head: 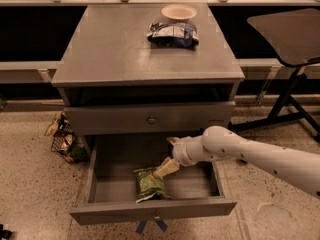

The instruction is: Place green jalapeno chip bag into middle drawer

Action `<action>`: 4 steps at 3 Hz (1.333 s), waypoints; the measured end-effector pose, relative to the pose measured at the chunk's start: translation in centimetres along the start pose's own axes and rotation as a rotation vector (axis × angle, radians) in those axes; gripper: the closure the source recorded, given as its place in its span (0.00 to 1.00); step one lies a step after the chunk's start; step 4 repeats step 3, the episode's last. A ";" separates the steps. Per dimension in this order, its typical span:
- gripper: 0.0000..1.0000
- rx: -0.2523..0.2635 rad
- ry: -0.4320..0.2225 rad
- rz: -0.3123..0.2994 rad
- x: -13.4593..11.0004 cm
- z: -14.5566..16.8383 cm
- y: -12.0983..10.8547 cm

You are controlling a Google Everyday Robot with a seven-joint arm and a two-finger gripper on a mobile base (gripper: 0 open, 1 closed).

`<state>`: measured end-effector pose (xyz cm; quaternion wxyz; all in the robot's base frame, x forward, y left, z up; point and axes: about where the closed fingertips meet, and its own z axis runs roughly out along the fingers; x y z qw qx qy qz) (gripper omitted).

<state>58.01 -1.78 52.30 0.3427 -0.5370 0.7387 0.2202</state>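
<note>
The green jalapeno chip bag [148, 184] lies on the floor of the open middle drawer [100, 186], near its front wall and left of centre. My gripper [169, 159] reaches in from the right on a white arm and hovers just above and right of the bag. Its fingers are open, with the lower finger [166, 168] close to the bag's top edge. The drawer is pulled far out, and its small knob [156, 217] sits on the narrow front panel.
A taller-fronted grey drawer [150, 118] is shut above the open one. On the cabinet top [110, 49] lie a dark blue-and-white bag [173, 34] and a pale bowl [179, 11]. A wire basket of snacks [64, 141] stands on the floor at left, a black chair [290, 34] at right.
</note>
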 end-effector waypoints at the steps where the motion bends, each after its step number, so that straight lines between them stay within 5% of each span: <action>1: 0.41 0.052 -0.027 0.056 1.1 -4.5 1.6; 2: 0.65 0.100 -0.087 0.090 1.8 -9.3 4.1; 3: 0.62 0.158 -0.091 0.134 4.1 -12.2 3.7; 4: 0.62 0.158 -0.091 0.134 4.1 -12.2 3.7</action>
